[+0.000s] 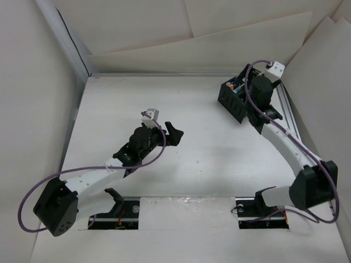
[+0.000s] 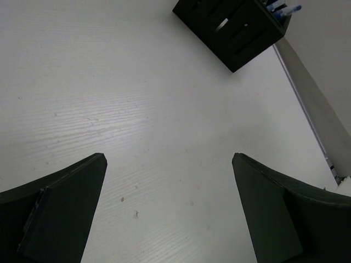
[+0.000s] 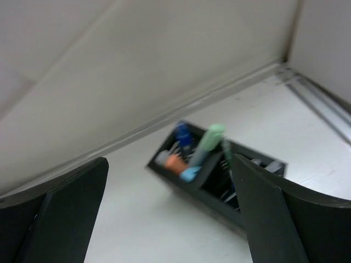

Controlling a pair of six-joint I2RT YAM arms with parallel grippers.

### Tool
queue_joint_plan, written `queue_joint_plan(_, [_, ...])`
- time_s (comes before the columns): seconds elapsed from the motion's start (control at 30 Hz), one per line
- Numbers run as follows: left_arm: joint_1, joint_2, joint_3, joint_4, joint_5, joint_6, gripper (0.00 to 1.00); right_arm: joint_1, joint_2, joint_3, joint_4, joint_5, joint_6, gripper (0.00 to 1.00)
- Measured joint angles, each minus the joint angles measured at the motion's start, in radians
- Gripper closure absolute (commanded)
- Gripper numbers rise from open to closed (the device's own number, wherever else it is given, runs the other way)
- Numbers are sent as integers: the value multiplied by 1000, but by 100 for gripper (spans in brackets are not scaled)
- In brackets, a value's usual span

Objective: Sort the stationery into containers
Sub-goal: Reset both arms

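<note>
The black organizer [image 1: 232, 99] stands at the back right of the table, near the rail. The right wrist view looks down into it [image 3: 204, 193]. It holds a green-capped marker [image 3: 210, 139], an orange piece [image 3: 176, 162], a dark blue pen [image 3: 183, 135] and a light blue piece [image 3: 191, 174]. My right gripper [image 3: 170, 161] hangs open just above and in front of it with nothing between its fingers. My left gripper [image 1: 173, 133] hovers open over the bare table [image 2: 137, 98] mid-left, also holding nothing. Far ahead of it, the organizer [image 2: 233, 30] shows blue pen tips [image 2: 286, 9].
A metal rail [image 1: 289, 112] runs along the table's right edge beside the organizer. White panels wall in the back and both sides. Two cut-outs with cabling sit at the near edge by the arm bases [image 1: 118, 211].
</note>
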Motion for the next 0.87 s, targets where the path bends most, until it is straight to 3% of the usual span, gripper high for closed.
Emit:
queue_joint_plan(0.17, [0, -143, -47, 24, 8, -11, 0, 152, -175, -92, -18, -113, 28, 0])
queue_joint_plan(0.33, [0, -255, -60, 31, -4, -53, 0, 312, -208, -266, -84, -197, 59, 0])
queue_joint_plan(0.63, [1, -246, -65, -9, -23, -115, 0, 545, -309, -363, -340, -167, 119, 0])
queue_joint_plan(0.87, [2, -224, -92, 4, -1, -114, 0, 583, -404, -350, -444, -113, 159, 0])
